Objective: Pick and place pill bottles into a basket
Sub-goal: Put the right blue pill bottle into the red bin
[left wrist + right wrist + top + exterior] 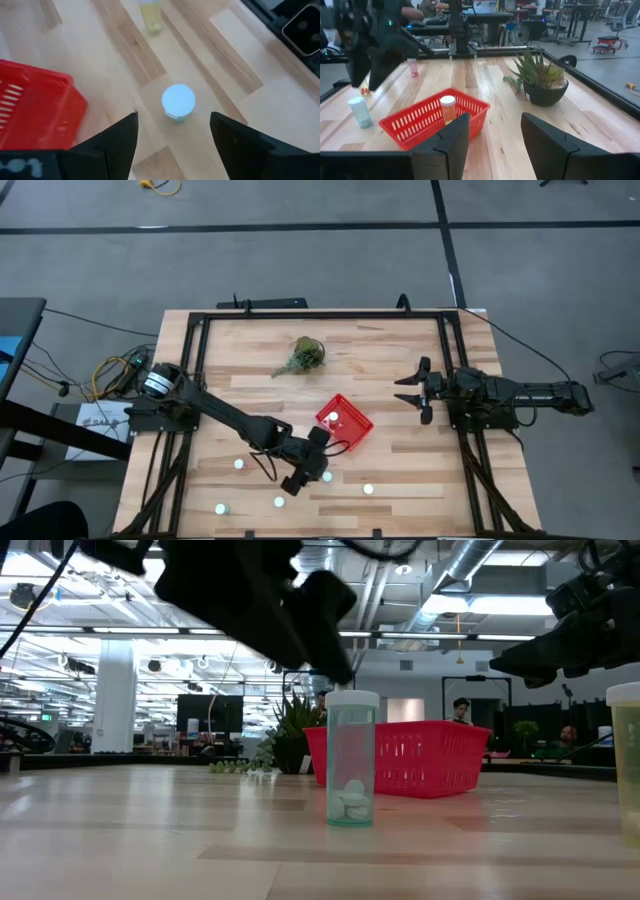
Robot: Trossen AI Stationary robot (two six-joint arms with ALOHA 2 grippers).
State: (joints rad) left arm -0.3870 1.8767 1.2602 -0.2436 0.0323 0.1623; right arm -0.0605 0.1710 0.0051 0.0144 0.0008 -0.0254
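Observation:
My left gripper (315, 463) is open and hovers just above a pill bottle (178, 101) with a white cap. The bottle stands upright on the table beside the red basket (346, 425), and the fingers stand on either side of it, clear of it. In the low view this bottle (351, 760) is clear greenish with white pills inside, and the gripper (330, 650) is above its cap. One bottle (448, 107) stands inside the basket (432, 120). Other bottles stand at the table's near side (239, 465) (279, 502) (368, 489). My right gripper (415, 391) is open and empty at the table's right.
A green potted plant (303, 356) stands at the far middle of the table. A further bottle (220, 508) stands near the front edge, and a yellowish one (151, 17) lies beyond my left gripper. Black frame rails (195, 380) run along the table's sides.

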